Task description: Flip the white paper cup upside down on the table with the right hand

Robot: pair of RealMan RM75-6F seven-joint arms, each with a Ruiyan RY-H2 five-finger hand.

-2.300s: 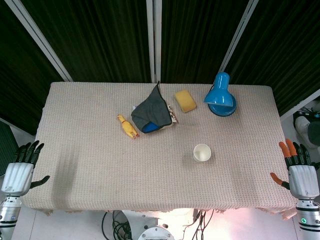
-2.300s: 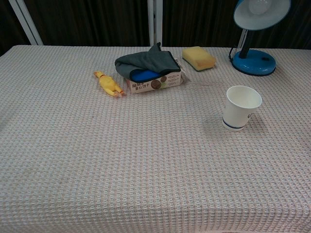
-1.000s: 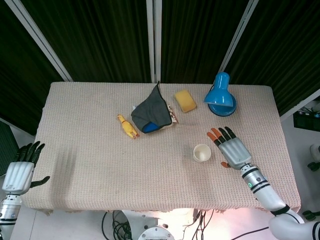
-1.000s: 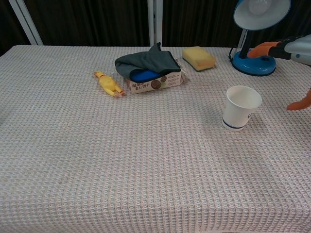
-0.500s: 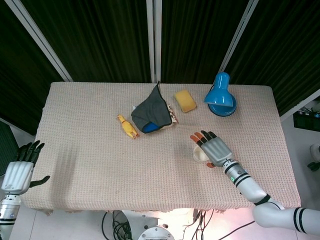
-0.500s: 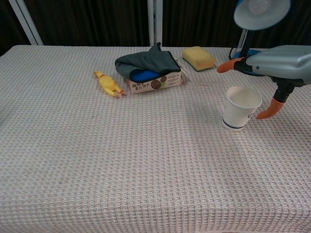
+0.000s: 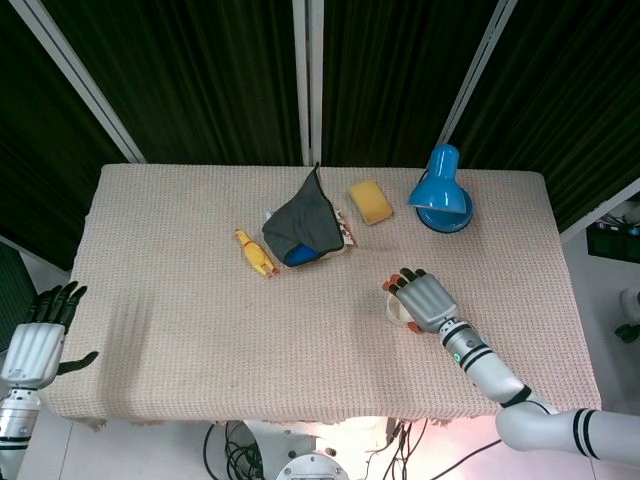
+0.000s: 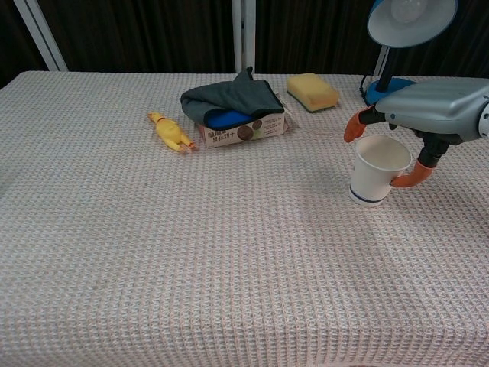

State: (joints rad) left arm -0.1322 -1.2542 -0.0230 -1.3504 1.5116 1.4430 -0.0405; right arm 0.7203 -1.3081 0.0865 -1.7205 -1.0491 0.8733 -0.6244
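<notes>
Since the earlier frame, the right hand [image 8: 416, 122] has lowered over the upright white paper cup [image 8: 377, 170] on the table [image 8: 229, 267]; fingertips [image 8: 403, 180] bracket its rim, grasp unconfirmed. Cup interior empty. Left hand [image 7: 40, 335] released.

Print shows on only two items. The flat white cardboard box [image 8: 243, 131] under the grey cloth [image 8: 229, 98] on the table carries two lines of dark Chinese characters along its front face, beside round brown pictures; the characters are too small to read with confidence. The white paper cup [image 8: 375, 171] bears a small dark mark about halfway up its side, illegible.
</notes>
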